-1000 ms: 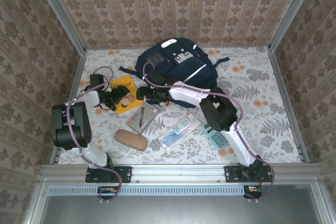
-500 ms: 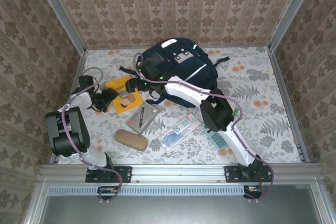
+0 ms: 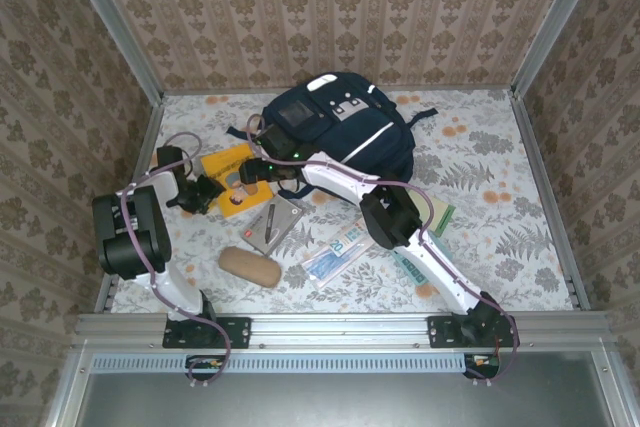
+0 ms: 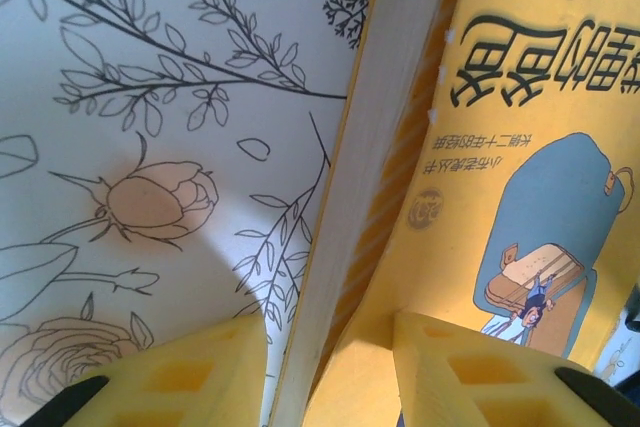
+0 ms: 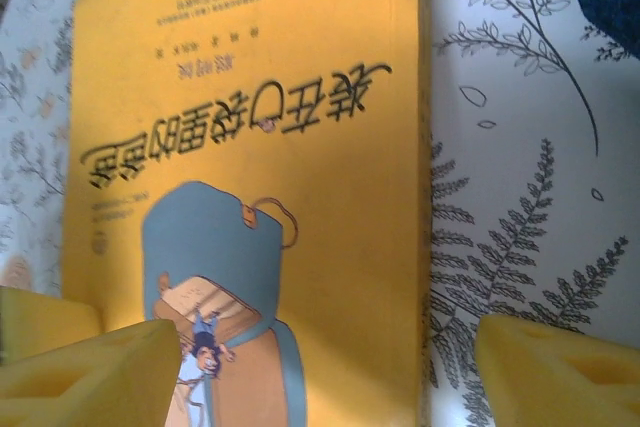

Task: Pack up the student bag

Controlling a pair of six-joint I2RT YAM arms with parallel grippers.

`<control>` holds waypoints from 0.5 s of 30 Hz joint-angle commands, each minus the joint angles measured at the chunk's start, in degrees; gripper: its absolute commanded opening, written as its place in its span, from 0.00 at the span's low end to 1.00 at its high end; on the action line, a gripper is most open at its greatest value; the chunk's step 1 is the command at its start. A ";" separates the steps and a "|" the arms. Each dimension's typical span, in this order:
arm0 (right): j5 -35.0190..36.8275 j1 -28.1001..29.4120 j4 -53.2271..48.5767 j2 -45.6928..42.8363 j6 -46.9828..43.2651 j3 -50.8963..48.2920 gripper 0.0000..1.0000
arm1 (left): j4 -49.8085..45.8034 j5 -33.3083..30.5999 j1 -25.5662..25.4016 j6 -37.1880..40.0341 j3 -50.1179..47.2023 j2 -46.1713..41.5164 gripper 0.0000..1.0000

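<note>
Nearest the arm bases, a brown oblong pouch lies on the flowered tabletop. A blue-and-white packet lies to its right, and a flat teal item sits partly under the right arm. Just beyond the pouch is a grey notebook with a pen resting on it.

Farther in, on the left, a yellow book lies flat, and both arms meet over it. The left gripper comes in low from the left. Its jaws stand narrow and straddle the book's page edge, one yellow finger on the cloth side and the other over the cover. Whether they actually pinch the book, I cannot tell. The right gripper hangs above the cover with its jaws wide apart, one pad over the book and the other over the cloth just past its edge, holding nothing.

Farthest back, the student bag lies at the middle of the tabletop near the rear wall. It is dark navy with a thin white stripe and sits just beyond the book. The right arm crosses its near edge.
</note>
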 commanded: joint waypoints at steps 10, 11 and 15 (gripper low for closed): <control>-12.64 3.86 -3.59 5.29 7.31 2.75 0.72 | -0.94 -0.03 -3.17 1.51 2.14 4.29 0.27; -14.50 4.06 -3.02 5.32 8.04 2.77 0.72 | -0.81 0.06 -3.21 1.60 2.07 4.54 0.27; -24.84 3.67 2.49 4.30 13.15 1.89 0.71 | -0.71 0.50 -3.43 1.66 1.90 5.25 0.26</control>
